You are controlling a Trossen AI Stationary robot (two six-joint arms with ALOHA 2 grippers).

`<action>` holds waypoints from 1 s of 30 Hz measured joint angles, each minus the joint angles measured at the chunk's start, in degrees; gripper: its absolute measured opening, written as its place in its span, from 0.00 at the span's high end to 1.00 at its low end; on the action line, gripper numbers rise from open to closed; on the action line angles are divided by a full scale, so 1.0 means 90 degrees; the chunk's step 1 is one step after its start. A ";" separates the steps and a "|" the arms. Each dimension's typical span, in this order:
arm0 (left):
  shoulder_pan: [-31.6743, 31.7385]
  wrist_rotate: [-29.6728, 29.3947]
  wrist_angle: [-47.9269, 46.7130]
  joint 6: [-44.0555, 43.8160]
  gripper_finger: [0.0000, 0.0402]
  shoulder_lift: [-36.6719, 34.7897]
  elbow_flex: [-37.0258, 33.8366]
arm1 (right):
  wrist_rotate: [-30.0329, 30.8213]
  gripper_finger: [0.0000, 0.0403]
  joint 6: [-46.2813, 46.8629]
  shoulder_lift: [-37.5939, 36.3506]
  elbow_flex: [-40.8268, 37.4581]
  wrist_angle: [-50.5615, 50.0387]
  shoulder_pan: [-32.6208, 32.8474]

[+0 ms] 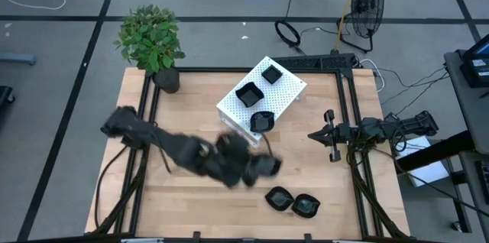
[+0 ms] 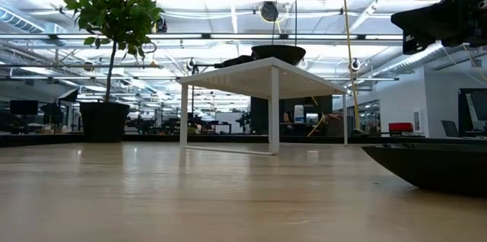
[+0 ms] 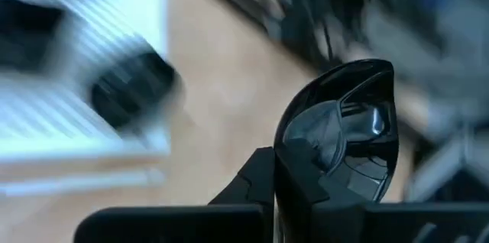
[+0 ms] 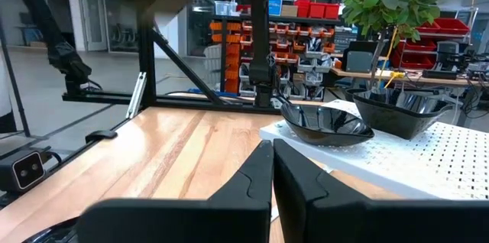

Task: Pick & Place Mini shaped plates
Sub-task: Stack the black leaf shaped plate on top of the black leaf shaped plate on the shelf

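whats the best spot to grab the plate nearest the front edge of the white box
Take the plate by its raised rim, one finger inside the bowl and one outside. Come from the open front side, where the right wrist view shows its rim flaring up at the white box edge. The right gripper looks best placed for this.

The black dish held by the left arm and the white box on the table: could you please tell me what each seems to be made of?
The black dish in the left pincer looks like glazed ceramic or glossy plastic: it mirrors its surroundings sharply. The white box looks like matte painted sheet metal or plastic, thin and evenly perforated. The table shows pale wood grain.
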 joint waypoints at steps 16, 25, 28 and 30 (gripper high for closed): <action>0.2200 0.0420 -0.0493 0.0057 0.99 -0.0228 0.0009 | -0.0001 1.00 0.0000 0.0000 -0.0002 -0.0001 0.0000; 0.2563 0.0653 -0.0977 -0.0212 0.99 0.0462 0.0004 | 0.0000 1.00 0.0000 0.0005 -0.0002 0.0002 0.0000; 0.2604 0.0660 -0.1130 -0.0355 0.99 0.0585 0.0004 | 0.0000 1.00 0.0000 0.0005 -0.0002 0.0002 0.0000; 0.2624 0.0687 -0.1151 -0.0387 0.99 0.0638 0.0004 | 0.0000 1.00 0.0000 0.0005 0.0000 0.0009 0.0001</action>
